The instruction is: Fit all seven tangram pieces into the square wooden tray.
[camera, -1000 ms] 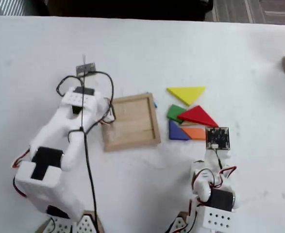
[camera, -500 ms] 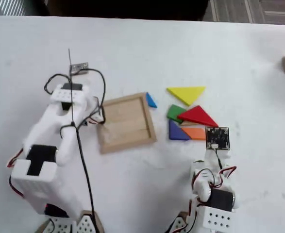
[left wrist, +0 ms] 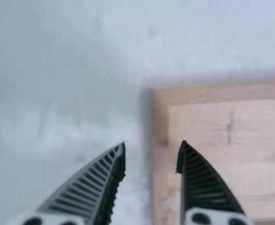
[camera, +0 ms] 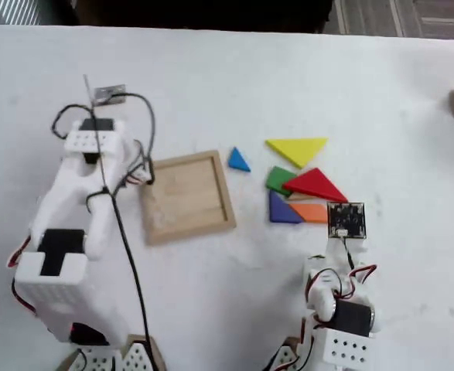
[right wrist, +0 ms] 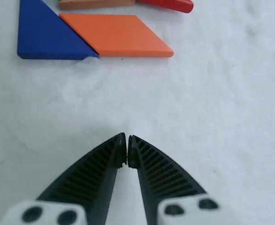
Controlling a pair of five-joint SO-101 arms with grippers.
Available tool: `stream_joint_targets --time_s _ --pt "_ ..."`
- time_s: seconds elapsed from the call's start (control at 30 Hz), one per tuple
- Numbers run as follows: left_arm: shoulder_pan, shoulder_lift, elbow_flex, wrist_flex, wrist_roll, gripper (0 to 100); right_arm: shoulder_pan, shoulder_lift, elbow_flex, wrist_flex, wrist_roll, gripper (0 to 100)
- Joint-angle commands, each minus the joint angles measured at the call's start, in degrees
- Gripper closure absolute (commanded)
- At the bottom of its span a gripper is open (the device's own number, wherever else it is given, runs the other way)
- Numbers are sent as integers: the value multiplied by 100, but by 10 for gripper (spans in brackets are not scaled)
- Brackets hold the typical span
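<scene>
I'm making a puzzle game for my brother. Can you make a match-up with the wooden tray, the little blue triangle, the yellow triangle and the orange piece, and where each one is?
Things:
1. wooden tray
2. little blue triangle
3. yellow triangle
4. orange piece

Places:
A. touching the big blue triangle
B. alone between the tray and the other pieces
C. no pieces in it
D. the piece nearest the far edge of the table

Pairs: 1-C, 2-B, 3-D, 4-A

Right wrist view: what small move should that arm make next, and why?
Probably open the right gripper and ease it toward the orange parallelogram piece: its jaws are shut, that piece lies just ahead, and the square wooden tray holds no pieces.
</scene>
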Motion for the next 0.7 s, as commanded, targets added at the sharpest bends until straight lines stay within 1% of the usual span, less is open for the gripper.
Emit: stream_joint_targets --time_s 0.0,0.07,0.13,0.23,0.27,0.33,0.4,0.47,0.53,0.6,0.67 --pt "611 -84 -299 211 -70 806 4 -207 -316 31 -9 977" --pt "822 -119 -308 422 -62 807 127 -338 -387 31 -9 978" --pt "919 -303 -229 589 -62 808 400 -312 -492 22 -9 978" --pt "787 -804 114 589 -62 808 462 -295 -510 31 18 978" --pt "699 -1033 316 501 -62 808 462 -286 -510 40 167 978" --pt "558 -1543 853 264 -62 807 462 -286 -475 48 818 977" --pt "462 -2079 1582 -141 -62 806 453 -286 -369 13 1468 977" --pt "374 -2563 2330 -598 -62 805 303 -286 -352 4 1873 977" --pt "303 -2967 2989 -1037 -62 805 180 -286 -387 -233 2066 977" --pt "171 -3248 3429 -1292 -62 805 92 -259 -466 -470 2057 965" --pt "4 -3389 3640 -1363 -70 805 -136 -233 -703 -418 2048 910"
